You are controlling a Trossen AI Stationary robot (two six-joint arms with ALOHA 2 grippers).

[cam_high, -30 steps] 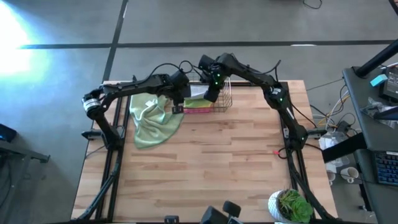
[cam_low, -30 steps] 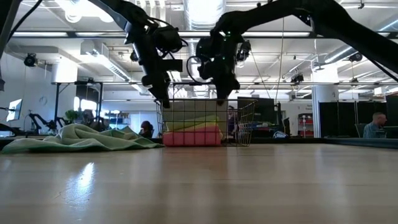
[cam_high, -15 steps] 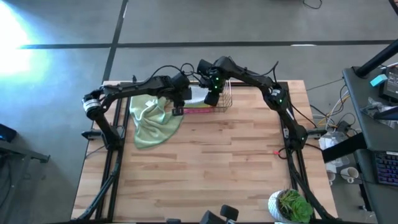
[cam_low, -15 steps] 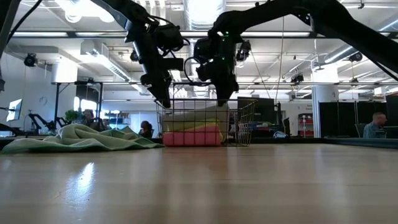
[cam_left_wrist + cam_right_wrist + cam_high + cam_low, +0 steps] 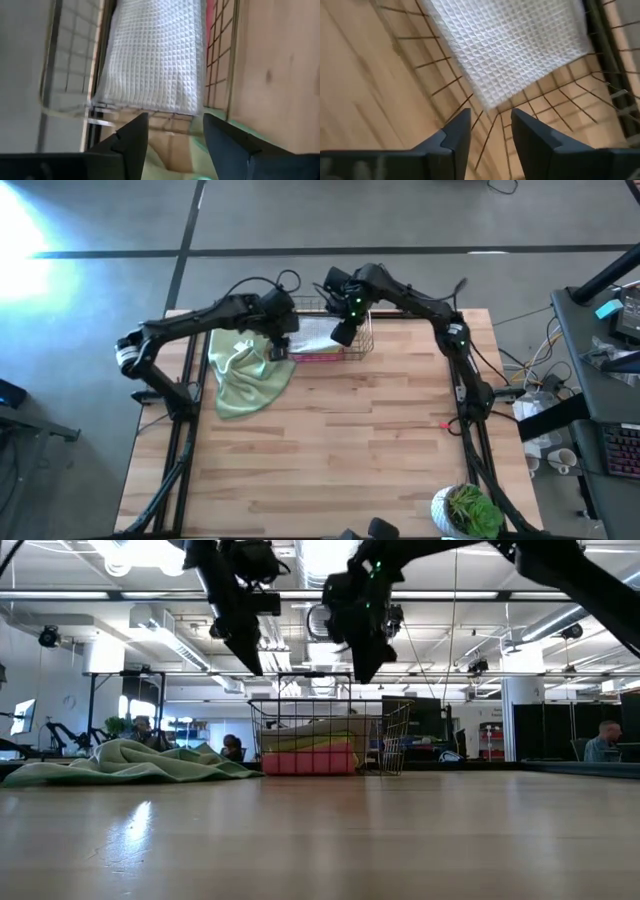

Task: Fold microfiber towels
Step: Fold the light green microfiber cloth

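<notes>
A copper wire basket [image 5: 361, 330] stands at the table's far edge and holds a stack of folded towels: pink [image 5: 308, 763] at the bottom, yellow [image 5: 315, 745] on it, a pale grey-beige waffle towel [image 5: 155, 55] on top. A sage green towel [image 5: 246, 372] lies crumpled on the table left of the basket. My left gripper [image 5: 252, 662] hangs open above the basket's left end, and my right gripper [image 5: 365, 668] hangs open above its right end. Neither has anything between its fingers. Both wrist views look down on the pale towel [image 5: 510, 45].
A potted plant [image 5: 466, 510] stands at the table's near right corner, and a small red thing [image 5: 445, 423] lies near the right edge. Bare wood [image 5: 340, 450] fills the middle and near part of the table.
Both grippers have risen from the basket's rim to well above it. The left one has also drawn a little toward the table's left. The pale towel, which stood higher in the basket, now lies lower on the stack.
</notes>
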